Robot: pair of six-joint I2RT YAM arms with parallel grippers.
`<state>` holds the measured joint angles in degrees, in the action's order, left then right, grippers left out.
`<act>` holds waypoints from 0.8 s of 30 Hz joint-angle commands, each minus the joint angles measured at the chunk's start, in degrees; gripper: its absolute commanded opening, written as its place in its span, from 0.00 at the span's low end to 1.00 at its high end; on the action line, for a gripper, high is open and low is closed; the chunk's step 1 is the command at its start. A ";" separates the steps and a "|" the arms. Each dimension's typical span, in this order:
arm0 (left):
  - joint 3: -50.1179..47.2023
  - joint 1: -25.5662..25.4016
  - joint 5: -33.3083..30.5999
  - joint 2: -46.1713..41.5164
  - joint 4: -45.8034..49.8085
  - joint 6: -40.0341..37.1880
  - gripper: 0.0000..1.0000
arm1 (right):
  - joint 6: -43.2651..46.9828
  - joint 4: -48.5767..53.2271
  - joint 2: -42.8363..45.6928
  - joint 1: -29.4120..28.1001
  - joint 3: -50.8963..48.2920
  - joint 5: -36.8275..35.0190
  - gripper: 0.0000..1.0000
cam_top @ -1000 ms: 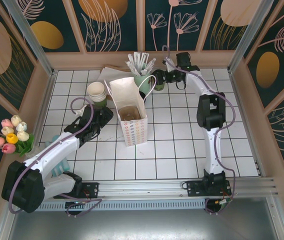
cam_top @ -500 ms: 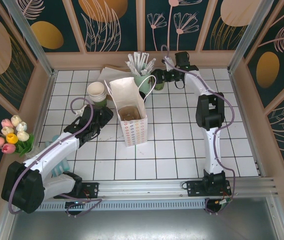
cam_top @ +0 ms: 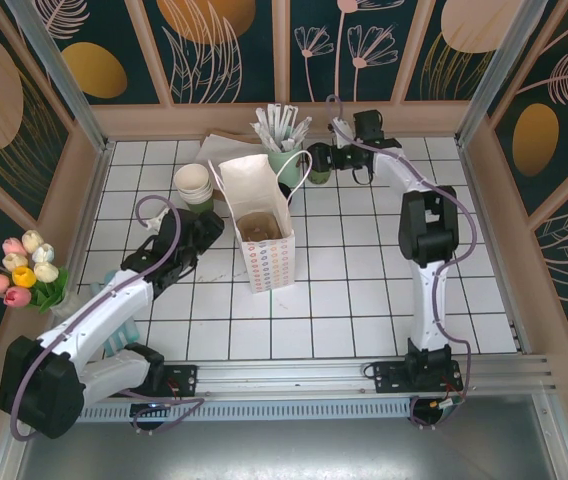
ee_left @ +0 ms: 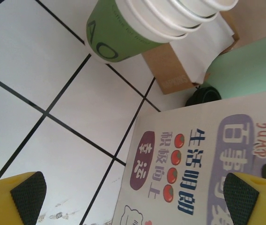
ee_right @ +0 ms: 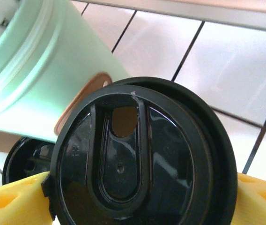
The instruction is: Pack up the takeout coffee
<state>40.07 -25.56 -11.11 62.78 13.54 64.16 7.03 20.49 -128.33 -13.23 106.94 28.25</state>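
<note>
A white printed paper bag stands open mid-table, and inside it sits a cup with a cream rim and brown contents; its sides are hidden. At the back, beside the mint green holder, my right gripper holds a round black lid; both yellow fingers press its rim, and a green cup sits right beneath it. My left gripper is open, just left of the bag, with nothing between its pads.
A stack of lidless green cups stands left of the bag, close ahead of my left gripper. Another black lid lies by the holder's base. Brown paper lies at the back. Tulips lean on the left wall.
My right gripper's fingers have closed in on the black lid, and that arm shifted slightly. The left arm has barely moved.
</note>
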 commanded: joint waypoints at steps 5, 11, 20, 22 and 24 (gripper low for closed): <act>-1.30 -0.18 -1.87 -3.75 0.61 -1.76 0.98 | -4.41 -5.44 11.26 -0.15 -13.88 -2.12 0.83; -1.88 -0.14 -2.21 -5.30 0.00 -2.70 0.99 | -6.53 -6.69 19.17 -0.92 -24.14 -5.28 0.82; -2.46 -0.18 -2.24 -6.08 -0.71 -2.88 0.98 | -8.96 -7.19 30.31 -3.31 -37.67 -7.50 0.81; -2.33 -0.19 -2.51 -6.26 -0.71 -3.15 0.99 | -9.78 -6.79 32.92 -4.09 -40.39 -8.05 0.81; -2.24 -0.19 -2.80 -6.36 -0.71 -3.27 0.98 | -10.72 -6.20 35.36 -4.71 -43.03 -8.29 0.81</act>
<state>38.02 -25.56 -12.60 57.43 13.47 62.19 -1.72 14.76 -97.14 -17.08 66.48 21.19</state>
